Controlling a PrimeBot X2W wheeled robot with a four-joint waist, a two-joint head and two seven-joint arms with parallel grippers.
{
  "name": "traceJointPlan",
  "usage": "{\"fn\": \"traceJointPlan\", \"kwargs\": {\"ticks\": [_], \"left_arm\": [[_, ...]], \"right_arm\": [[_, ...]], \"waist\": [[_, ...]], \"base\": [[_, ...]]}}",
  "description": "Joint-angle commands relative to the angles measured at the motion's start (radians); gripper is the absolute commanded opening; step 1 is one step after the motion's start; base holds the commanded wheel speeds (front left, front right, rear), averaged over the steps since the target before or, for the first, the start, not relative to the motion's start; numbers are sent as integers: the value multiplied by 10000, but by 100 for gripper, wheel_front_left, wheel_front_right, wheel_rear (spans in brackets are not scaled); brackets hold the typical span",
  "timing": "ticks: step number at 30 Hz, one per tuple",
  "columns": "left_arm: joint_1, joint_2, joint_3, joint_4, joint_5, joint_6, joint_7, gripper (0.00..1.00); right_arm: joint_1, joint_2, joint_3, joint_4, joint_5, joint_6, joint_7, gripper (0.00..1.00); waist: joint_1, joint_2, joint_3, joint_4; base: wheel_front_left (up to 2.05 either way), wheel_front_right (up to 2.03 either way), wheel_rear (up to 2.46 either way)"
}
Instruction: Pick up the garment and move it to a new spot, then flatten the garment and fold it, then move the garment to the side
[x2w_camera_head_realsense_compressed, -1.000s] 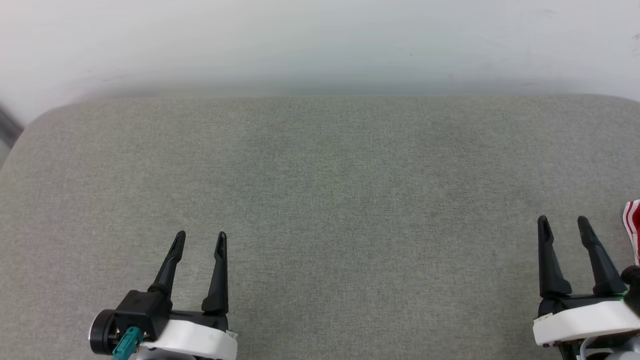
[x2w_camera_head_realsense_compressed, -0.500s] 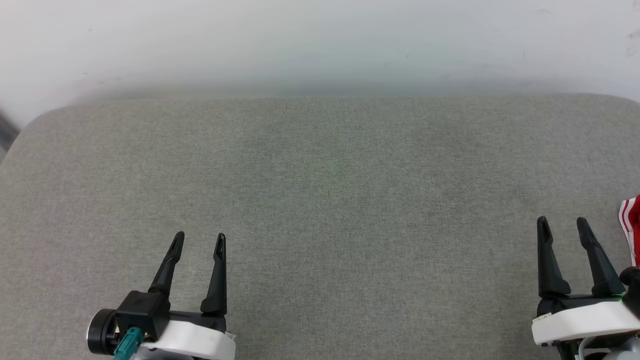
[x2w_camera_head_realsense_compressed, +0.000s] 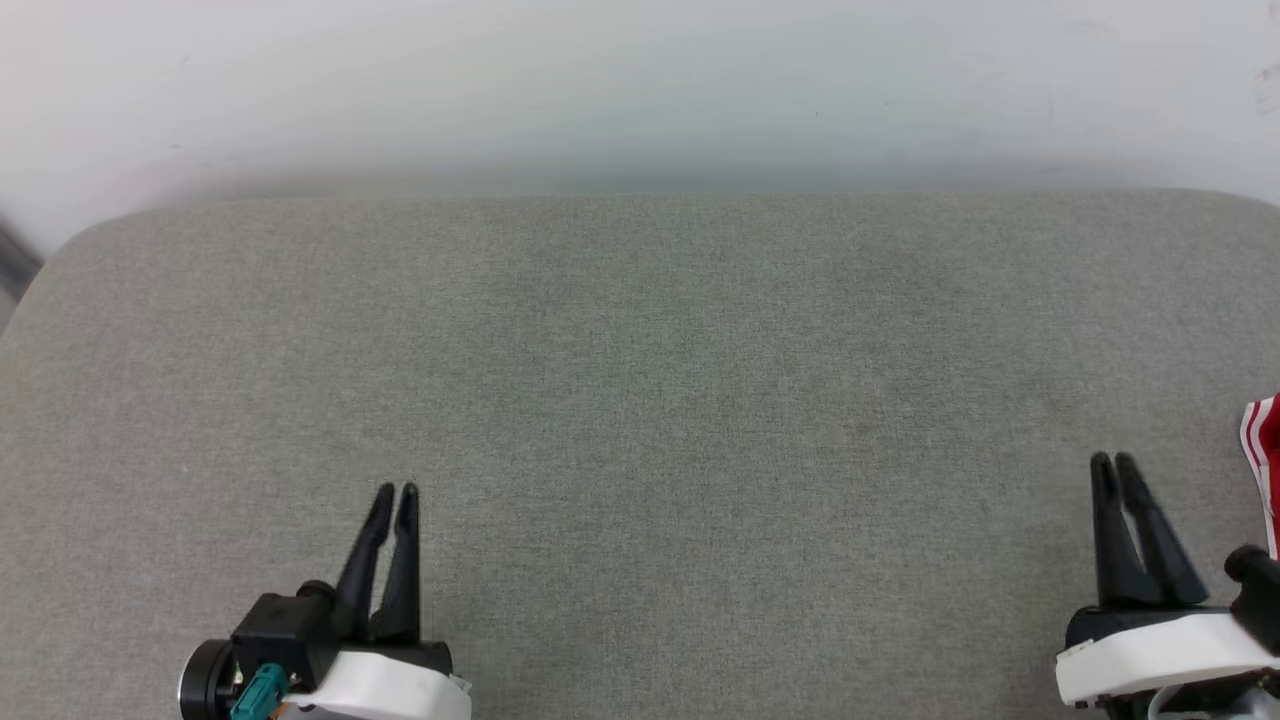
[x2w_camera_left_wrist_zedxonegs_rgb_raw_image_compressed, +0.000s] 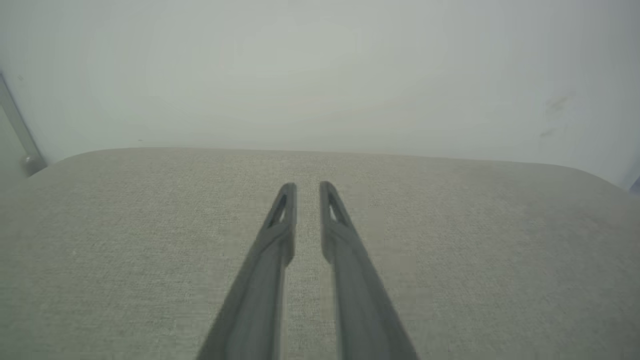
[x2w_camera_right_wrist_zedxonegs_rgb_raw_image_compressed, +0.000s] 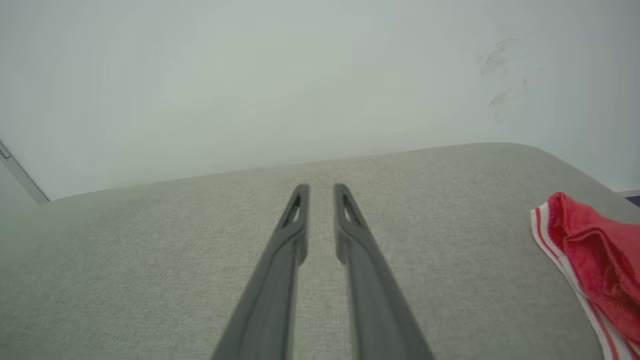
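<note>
The left tool (x2w_camera_head_realsense_compressed: 396, 490) and the right tool (x2w_camera_head_realsense_compressed: 1113, 460) sit low over the grey padded desk (x2w_camera_head_realsense_compressed: 640, 380), each with its fingers nearly together, a thin gap between them, gripping nothing. The red shirt (x2w_camera_right_wrist_zedxonegs_rgb_raw_image_compressed: 595, 255) lies at the desk's right edge, near the right tool. It looks bunched up, though most of it is cut off.

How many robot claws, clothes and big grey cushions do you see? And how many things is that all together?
Grippers: 2, the left gripper and the right gripper
Red and white garment: 1
Grey padded surface: 1
Total: 4
</note>
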Motion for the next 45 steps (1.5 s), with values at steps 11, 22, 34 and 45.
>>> {"fn": "traceJointPlan", "kwargs": {"ticks": [11,22,34,45], "left_arm": [[-174,97,82,225,-2269,-40,445,0],[-377,172,177,494,-4256,-95,862,0],[-540,224,281,683,-5999,-141,1246,0],[-665,253,393,840,-7524,-177,1605,0]], "right_arm": [[-163,77,-42,225,2013,0,472,0],[-332,149,-93,428,3782,-1,902,0],[-464,219,-143,600,5348,-1,1292,0],[-585,289,-192,760,6727,-1,1640,0]], "waist": [[0,0,-75,-10],[0,0,-152,-20],[0,0,-228,-30],[0,0,-303,-41]], "base": [[0,0,0],[0,0,0],[0,0,0],[0,0,0]]}}
